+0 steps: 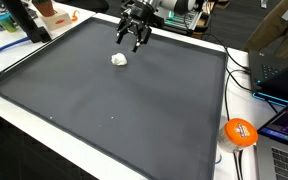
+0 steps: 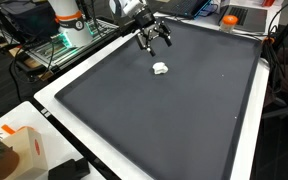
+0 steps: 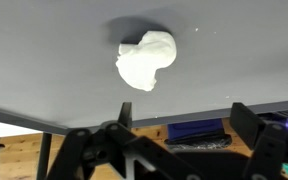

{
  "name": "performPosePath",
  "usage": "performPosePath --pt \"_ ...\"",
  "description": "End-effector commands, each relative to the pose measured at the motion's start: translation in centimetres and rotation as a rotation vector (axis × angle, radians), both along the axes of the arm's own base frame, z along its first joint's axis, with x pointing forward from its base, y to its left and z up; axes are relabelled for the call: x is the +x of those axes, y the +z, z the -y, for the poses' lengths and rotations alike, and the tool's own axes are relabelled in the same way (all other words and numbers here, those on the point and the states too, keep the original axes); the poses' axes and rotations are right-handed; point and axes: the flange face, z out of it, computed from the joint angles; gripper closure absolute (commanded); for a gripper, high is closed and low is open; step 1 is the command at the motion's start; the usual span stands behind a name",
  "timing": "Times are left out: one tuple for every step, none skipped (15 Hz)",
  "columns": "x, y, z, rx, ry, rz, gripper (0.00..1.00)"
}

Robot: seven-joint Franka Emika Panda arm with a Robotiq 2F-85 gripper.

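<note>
Open wide and empty: the fingers point(image 1: 136, 41), up in the air over the far end of a dark mat point(image 1: 134, 115), touching nothing. Down on the mat close to their tips, a small white lump point(image 1: 119, 59), crumpled and irregular, clear of both fingers and not between them. In that exterior view, lump a little toward the camera from the fingers and slightly to the picture's left.

Same layout in an exterior view from another place: fingers point(image 2: 147, 43) spread above the mat point(image 2: 184, 125), white lump point(image 2: 160, 69) lying flat near them, nearer the mat's middle, with open mat showing between lump and fingertips.

In the wrist view, fingers point(image 3: 252, 130) dark and blurred along the lower edge, one on each side, a broad gap between. White lump point(image 3: 144, 60) ahead of them in the upper middle, resting on the grey mat, off toward the picture's left of the gap's centre.

Around the mat, the pale rim of the tabletop point(image 1: 44, 125); off to one side, an orange-lidded jar point(image 1: 240, 131) well apart from lump and fingers.
</note>
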Motion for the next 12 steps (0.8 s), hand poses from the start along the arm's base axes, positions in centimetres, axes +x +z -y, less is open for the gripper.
performPosePath --pt "-1.1 4.1 2.3 0.053 0.102 -0.113 0.00" --pt "-1.3 4.8 2.7 0.058 0.138 -0.145 0.00" --pt "-0.2 5.3 2.7 0.061 0.177 -0.176 0.00" --pt "1.2 6.0 2.6 0.059 0.215 -0.204 0.00" --pt "1.2 7.0 2.0 0.059 0.247 -0.239 0.00" --pt "0.6 7.4 1.8 0.049 0.262 -0.291 0.00" --pt "1.5 8.1 0.5 0.042 0.279 -0.330 0.00" --pt "2.4 8.9 -1.8 0.043 0.303 -0.364 0.00" --pt "2.9 8.7 -3.8 0.072 0.341 -0.398 0.00" --pt "3.7 8.9 -4.2 0.088 0.355 -0.424 0.00" --pt "4.3 10.5 -4.5 0.114 0.380 -0.454 0.00" --pt "3.3 9.4 -3.9 0.088 0.340 -0.411 0.00"
